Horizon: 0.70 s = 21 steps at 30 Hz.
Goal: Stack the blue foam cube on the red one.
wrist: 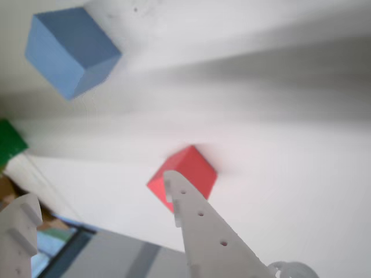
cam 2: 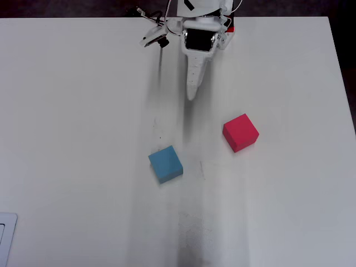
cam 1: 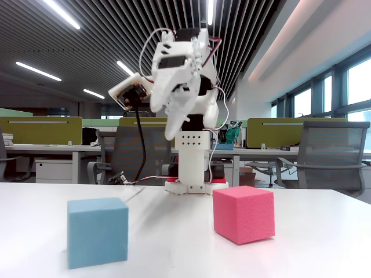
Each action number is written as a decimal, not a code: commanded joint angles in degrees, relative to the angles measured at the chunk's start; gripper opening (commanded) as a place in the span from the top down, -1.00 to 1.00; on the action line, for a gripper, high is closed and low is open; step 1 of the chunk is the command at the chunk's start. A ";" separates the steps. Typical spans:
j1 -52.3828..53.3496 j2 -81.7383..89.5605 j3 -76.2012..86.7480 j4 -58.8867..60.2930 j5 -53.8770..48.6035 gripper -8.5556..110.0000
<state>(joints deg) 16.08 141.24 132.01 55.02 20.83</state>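
Note:
The blue foam cube point(cam 2: 166, 164) sits on the white table point(cam 2: 83, 139) near its middle; it also shows in the fixed view point(cam 1: 97, 231) at front left and in the wrist view point(wrist: 69, 49) at top left. The red foam cube point(cam 2: 240, 132) sits apart from it, to its right and slightly nearer the arm in the overhead view, at right in the fixed view point(cam 1: 243, 213), and just past one fingertip in the wrist view point(wrist: 191, 168). My gripper point(cam 2: 192, 94) hangs raised close to the arm's base, well short of both cubes, open and empty point(wrist: 98, 188) point(cam 1: 173, 130).
The arm's base point(cam 1: 194, 168) stands at the table's far edge with a cable point(cam 2: 150, 39) beside it. A green object point(wrist: 8, 142) shows at the wrist view's left edge. A white item point(cam 2: 5, 239) lies at the table's bottom-left corner in the overhead view.

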 commanded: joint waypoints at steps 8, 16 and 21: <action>8.79 -26.37 -24.26 -0.53 -0.26 0.29; 11.25 -41.13 -36.39 -1.49 -3.69 0.26; 10.63 -47.02 -39.64 -2.90 -7.47 0.23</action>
<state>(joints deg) 27.16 95.36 96.42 53.35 15.47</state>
